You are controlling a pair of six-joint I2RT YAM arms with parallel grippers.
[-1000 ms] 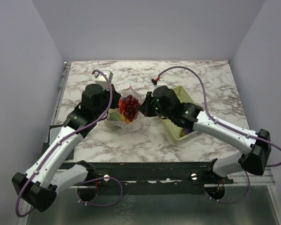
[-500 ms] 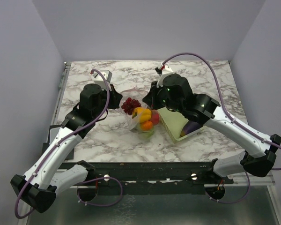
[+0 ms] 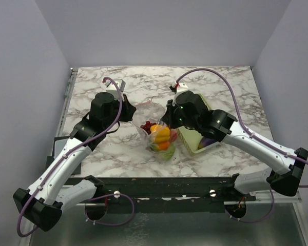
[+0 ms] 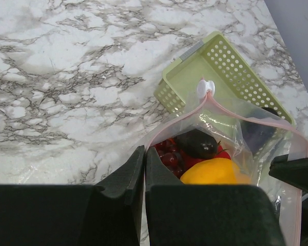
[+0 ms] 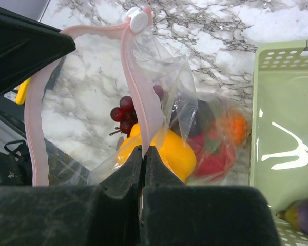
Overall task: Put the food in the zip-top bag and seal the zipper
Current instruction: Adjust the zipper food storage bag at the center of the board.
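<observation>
Top external view: the bag (image 3: 160,137) is hanging mouth-up between the arms, just beside the basket (image 3: 187,139), its zipper (image 5: 35,128) stretching left to right. The left fingers (image 4: 124,177) and right fingers (image 5: 120,177) are each pinching tight on its mouth edge. Food (image 5: 167,148) is filling its bottom; the eggplant (image 5: 304,215) is lying in the basket.
</observation>
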